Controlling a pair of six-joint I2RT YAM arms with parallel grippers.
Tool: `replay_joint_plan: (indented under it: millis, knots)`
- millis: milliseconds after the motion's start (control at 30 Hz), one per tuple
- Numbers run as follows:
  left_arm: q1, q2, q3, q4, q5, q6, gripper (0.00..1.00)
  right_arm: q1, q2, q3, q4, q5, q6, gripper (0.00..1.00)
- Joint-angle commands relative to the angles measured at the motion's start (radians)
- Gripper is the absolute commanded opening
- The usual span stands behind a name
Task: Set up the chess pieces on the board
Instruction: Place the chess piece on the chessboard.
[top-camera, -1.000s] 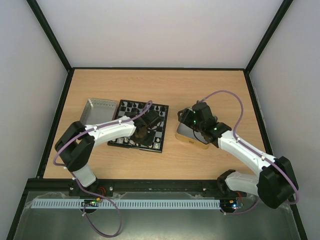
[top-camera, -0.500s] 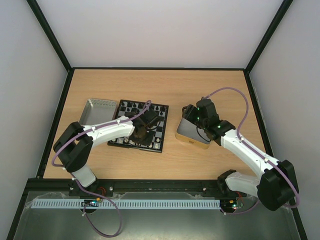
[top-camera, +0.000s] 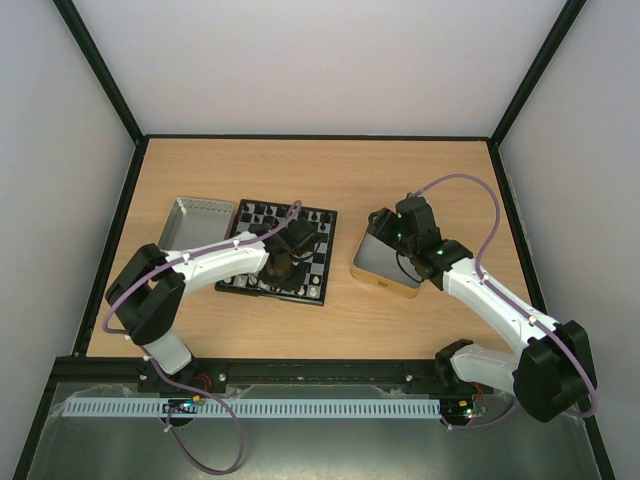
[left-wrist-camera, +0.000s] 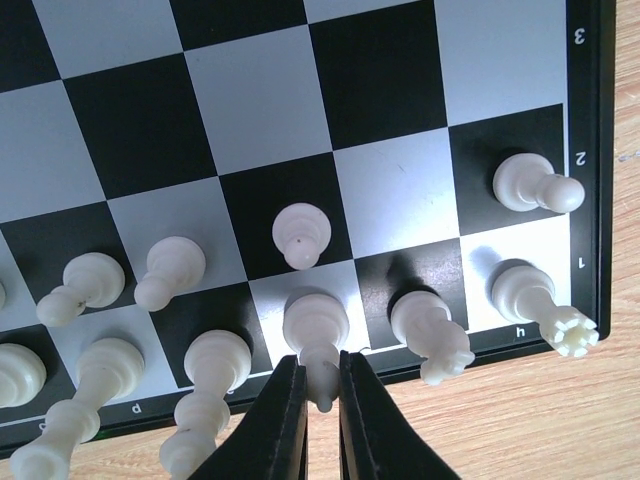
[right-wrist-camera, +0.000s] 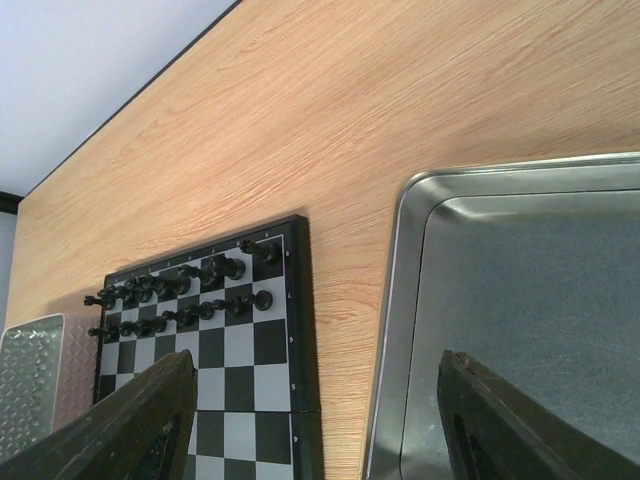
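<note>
- Logged the board (top-camera: 318, 287) left of centre on the bench (top-camera: 400, 170), slightly askew. It sits between the grey tray (top-camera: 198, 218), toward the bench's left edge, and the gold-sided tin (top-camera: 385, 275), right of centre.
- Tray just beside the board's far left corner; cannot tell whether touching. Tin apart from the board's right edge, bare bench between.
- Found the left gripper (left-wrist-camera: 320, 368) low over the board's near edge, clenched on the top of one white piece (left-wrist-camera: 314, 322).
- Base of that piece planted on a light square of the nearest row, third square in from the right corner (the corner lettered h).
- Noted the other chess pieces (left-wrist-camera: 300, 235), all cream, standing in the two rows nearest that edge. One on the corner square, one on the dark square beside it, more to the left of the gripped piece.
- Noted black pieces (right-wrist-camera: 190, 285) in two rows along the board's far edge.
- Found the right gripper (right-wrist-camera: 315, 365) released, fingers spread wide, hanging above the tin's left rim, well apart from the board.
- Right wrist view: tin's grey inner floor at right, board at lower left, tray at the far left.
</note>
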Motion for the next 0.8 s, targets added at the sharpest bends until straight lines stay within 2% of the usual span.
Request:
replay_joint_plan:
  millis: [0,200,300,433,500,767]
  knots:
    - [0.003,-0.026,0.000,-0.052,0.022,0.015,0.07,-0.007,-0.004,0.023,-0.025,0.025,-0.015,0.65]
    - [0.003,-0.025,0.003,-0.064,0.037,0.024,0.09,-0.009,-0.004,0.022,-0.026,0.026,-0.016,0.65]
    - [0.003,-0.017,0.012,-0.062,0.026,0.022,0.13,-0.012,0.000,0.029,-0.029,0.026,-0.024,0.65]
    - [0.003,-0.020,0.040,-0.057,0.009,0.019,0.26,-0.016,0.007,0.041,-0.033,0.029,-0.047,0.66]
    - [0.004,-0.024,0.057,-0.055,-0.001,0.016,0.30,-0.021,0.017,0.056,-0.041,0.031,-0.073,0.66]
    - [0.023,-0.066,0.061,-0.038,-0.024,0.012,0.35,-0.042,0.062,0.104,-0.085,0.046,-0.148,0.66]
